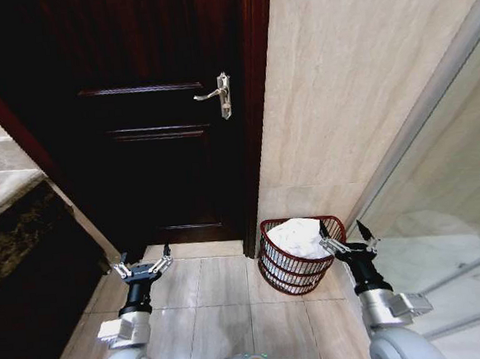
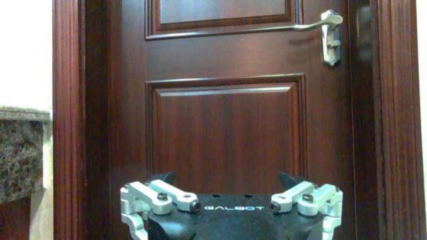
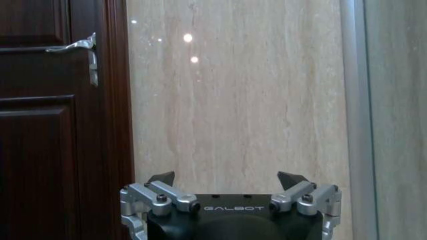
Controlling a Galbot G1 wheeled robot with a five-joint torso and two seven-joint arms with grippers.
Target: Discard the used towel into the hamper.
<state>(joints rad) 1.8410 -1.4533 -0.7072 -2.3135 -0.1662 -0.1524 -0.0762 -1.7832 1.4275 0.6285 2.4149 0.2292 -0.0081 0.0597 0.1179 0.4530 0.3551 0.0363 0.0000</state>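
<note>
Two grippers hang low, both spread and empty: the left gripper (image 1: 140, 265) before the door (image 1: 156, 119), the right gripper (image 1: 349, 237) just beside one hamper (image 1: 293, 268), upright, holding one white towel (image 1: 299, 237).

A dark wooden door (image 1: 161, 127) stands closed, with a silver lever handle (image 1: 219, 95). Beside it is a beige stone wall (image 1: 349, 88). The floor (image 1: 217, 306) has pale tiles, and a glass panel (image 1: 450, 213) stands on the right.
</note>
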